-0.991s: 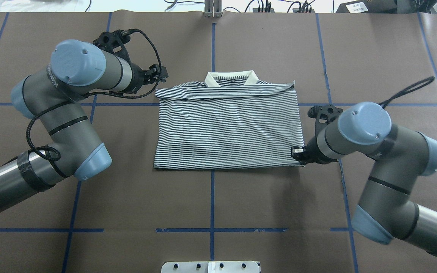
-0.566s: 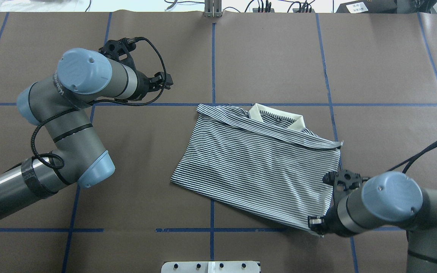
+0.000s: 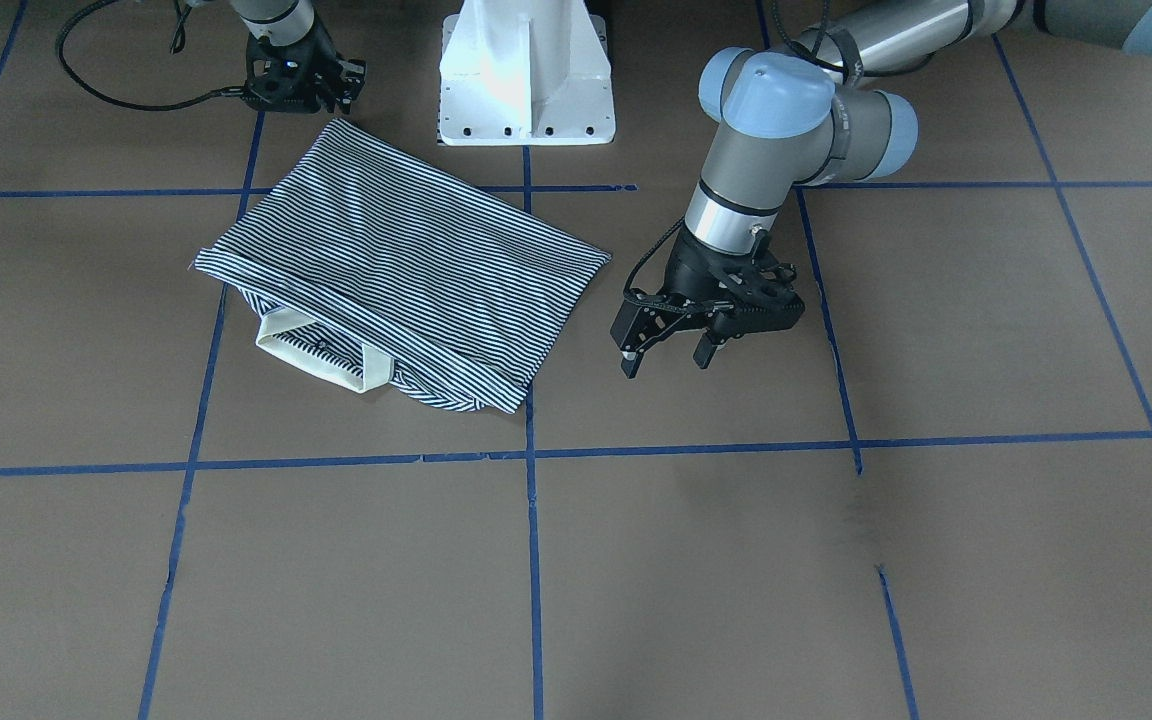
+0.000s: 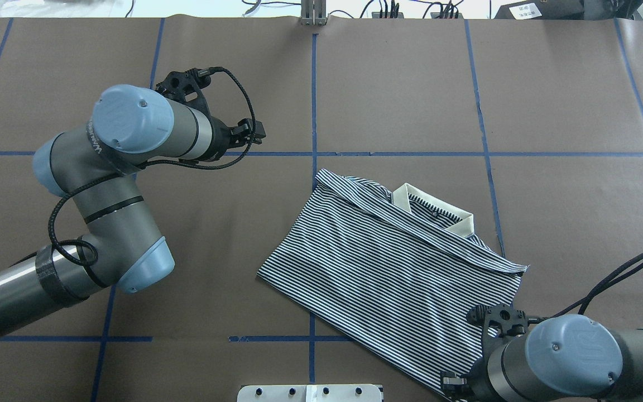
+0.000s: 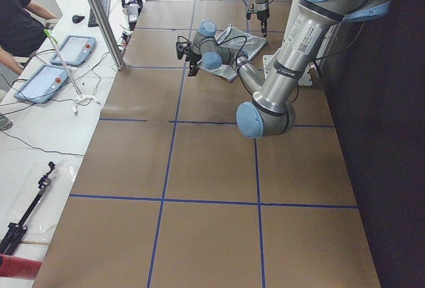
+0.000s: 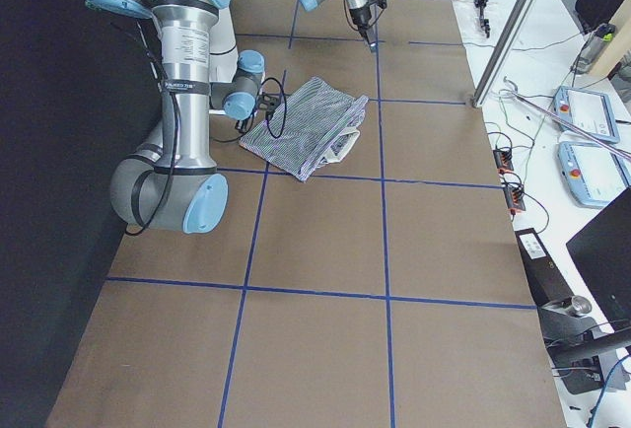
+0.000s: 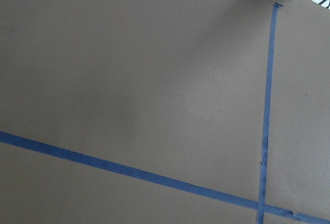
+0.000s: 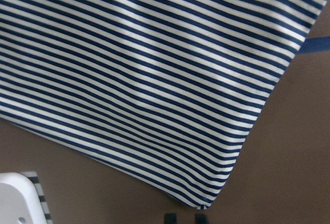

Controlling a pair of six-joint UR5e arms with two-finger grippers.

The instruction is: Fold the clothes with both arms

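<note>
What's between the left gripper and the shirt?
Only bare table with blue tape lines between the left gripper and the shirt. The overhead view shows it, and the front-facing view agrees.

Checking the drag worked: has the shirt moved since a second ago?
Yes. The shirt slid toward the robot and its right, turning clockwise from overhead; it now lies wholly nearer than the tape line it straddled.

**A:** where's the polo shirt (image 4: 394, 273) rn?

**B:** flat on the table (image 4: 411, 84), robot's right half, lying skewed, collar on the side away from the robot. right gripper (image 4: 450, 384) is at its near-right corner, close to the pedestal base (image 3: 526, 75). left gripper (image 3: 664, 362) is off to the shirt's left, not touching, over bare table.
</note>
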